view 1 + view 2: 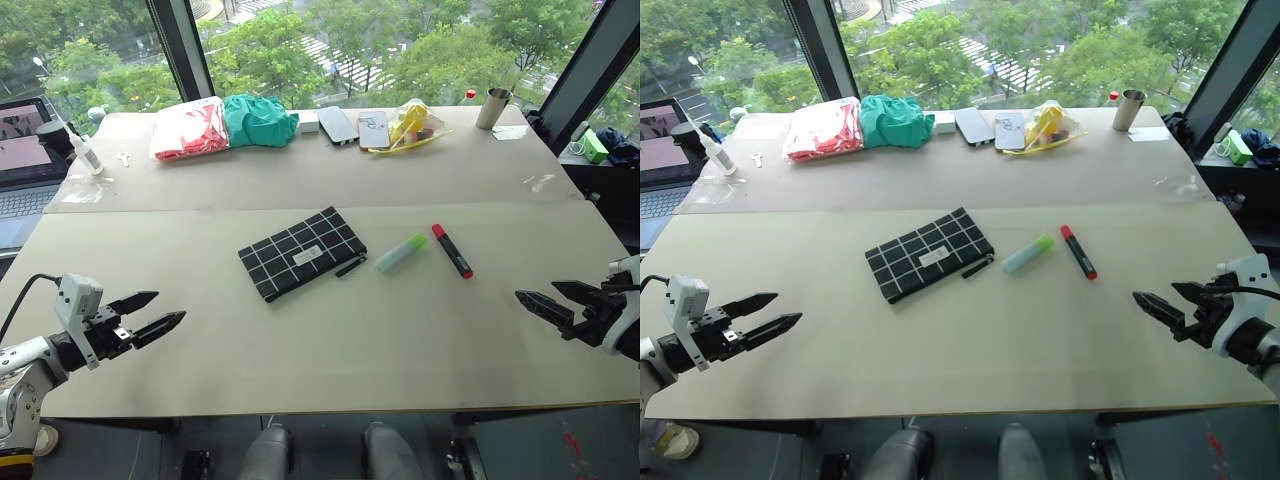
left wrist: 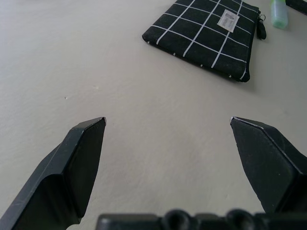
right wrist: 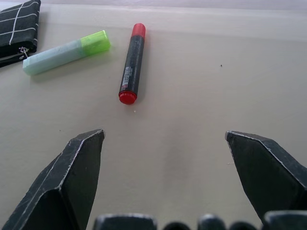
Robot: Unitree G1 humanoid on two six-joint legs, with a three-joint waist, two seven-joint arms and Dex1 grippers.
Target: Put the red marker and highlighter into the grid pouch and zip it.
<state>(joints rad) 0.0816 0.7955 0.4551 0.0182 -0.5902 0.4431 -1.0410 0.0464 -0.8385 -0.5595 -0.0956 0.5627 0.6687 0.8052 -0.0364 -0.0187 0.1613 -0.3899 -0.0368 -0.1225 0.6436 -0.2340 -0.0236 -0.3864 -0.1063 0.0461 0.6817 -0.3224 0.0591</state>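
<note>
Pouch (image 1: 302, 253): flat on the table (image 1: 300, 340), mid-centre, tilted; white label up; zipper pull (image 1: 350, 266) at the end facing the highlighter. Whether it is zipped, cannot tell.
Highlighter (image 1: 401, 252): on the table just right of the pouch, close to the zipper pull, not touching; brighter cap end points away from the pouch.
Marker (image 1: 452, 250): just right of the highlighter, apart from it; black barrel, red at both ends.
Left gripper (image 1: 148, 314): near the front-left table edge, fingers apart, nothing between them, aimed toward the pouch, well short of it.
Right gripper (image 1: 548, 298): near the front-right edge, fingers apart, empty, aimed toward the marker, well apart.
Back of table: red bag (image 1: 189, 129), green cloth (image 1: 258, 119), two phones (image 1: 356, 126), yellow bag (image 1: 410, 124), metal cup (image 1: 492, 108), white bottle (image 1: 84, 150).
Far left: laptop (image 1: 25, 160).
</note>
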